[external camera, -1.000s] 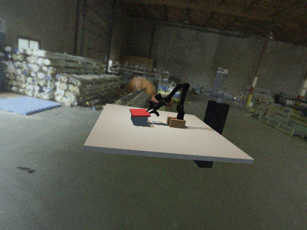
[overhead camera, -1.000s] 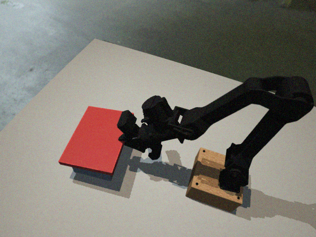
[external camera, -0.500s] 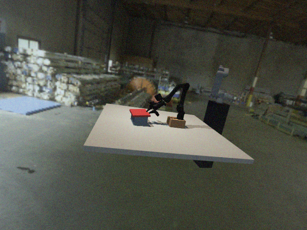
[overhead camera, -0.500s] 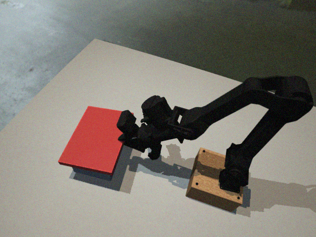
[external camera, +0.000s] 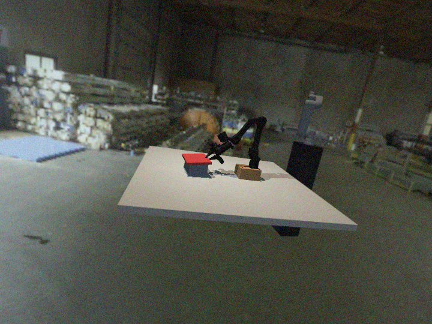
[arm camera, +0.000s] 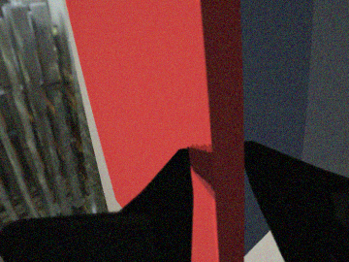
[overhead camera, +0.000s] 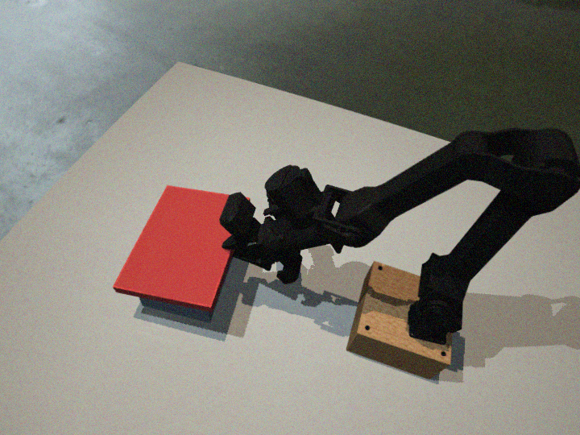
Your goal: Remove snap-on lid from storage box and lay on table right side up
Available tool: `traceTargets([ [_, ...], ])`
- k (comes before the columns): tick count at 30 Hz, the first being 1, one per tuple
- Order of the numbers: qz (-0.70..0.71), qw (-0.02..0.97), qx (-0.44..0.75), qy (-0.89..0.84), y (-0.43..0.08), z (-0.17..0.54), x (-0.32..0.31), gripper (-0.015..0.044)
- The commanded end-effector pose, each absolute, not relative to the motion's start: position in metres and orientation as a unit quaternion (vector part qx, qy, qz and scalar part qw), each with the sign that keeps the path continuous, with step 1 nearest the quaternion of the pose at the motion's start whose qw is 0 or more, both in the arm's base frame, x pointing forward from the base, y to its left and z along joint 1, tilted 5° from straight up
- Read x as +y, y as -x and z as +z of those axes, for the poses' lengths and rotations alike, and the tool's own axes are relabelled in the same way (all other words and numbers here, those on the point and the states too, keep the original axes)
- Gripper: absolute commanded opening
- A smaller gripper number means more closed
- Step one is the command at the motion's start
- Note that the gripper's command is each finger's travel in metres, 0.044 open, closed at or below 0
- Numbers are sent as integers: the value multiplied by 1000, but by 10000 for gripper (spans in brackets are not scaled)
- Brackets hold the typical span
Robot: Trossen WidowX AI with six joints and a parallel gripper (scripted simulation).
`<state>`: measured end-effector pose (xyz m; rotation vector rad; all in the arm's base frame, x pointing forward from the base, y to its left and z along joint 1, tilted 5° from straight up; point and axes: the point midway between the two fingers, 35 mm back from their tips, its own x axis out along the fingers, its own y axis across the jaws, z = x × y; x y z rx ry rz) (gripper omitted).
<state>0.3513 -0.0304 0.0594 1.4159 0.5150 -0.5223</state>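
Observation:
The red lid (overhead camera: pixel 173 248) (external camera: pixel 195 158) (arm camera: pixel 145 87) lies right side up over the blue-grey storage box (overhead camera: pixel 176 307) (external camera: pixel 197 170) (arm camera: pixel 276 73). Its rim overhangs the box walls, and no gap shows between them in the top and exterior views. The box stands on the table (overhead camera: pixel 290 374) (external camera: pixel 227 198). My gripper (overhead camera: pixel 230 245) (external camera: pixel 207 156) (arm camera: pixel 215 154) is shut on the lid's edge on the side facing the arm base. In the wrist view one finger is over the lid's top and the other is below its rim, beside the box wall. The lower finger is mostly hidden in the top and exterior views.
A wooden block (overhead camera: pixel 398 334) (external camera: pixel 248 173) stands under the arm's base, to the right of the box. The arm arches over the table between them. The table's far left edge runs behind the box in the top view.

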Motion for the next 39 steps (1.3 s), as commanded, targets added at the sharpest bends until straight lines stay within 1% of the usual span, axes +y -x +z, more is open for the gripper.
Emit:
traceTargets([
  [1,-235,698,231,-635,-352,59,-30,0],
  [32,-235,698,231,-635,-355,59,-30,0],
  [39,-236,698,229,-637,-354,68,-30,0],
])
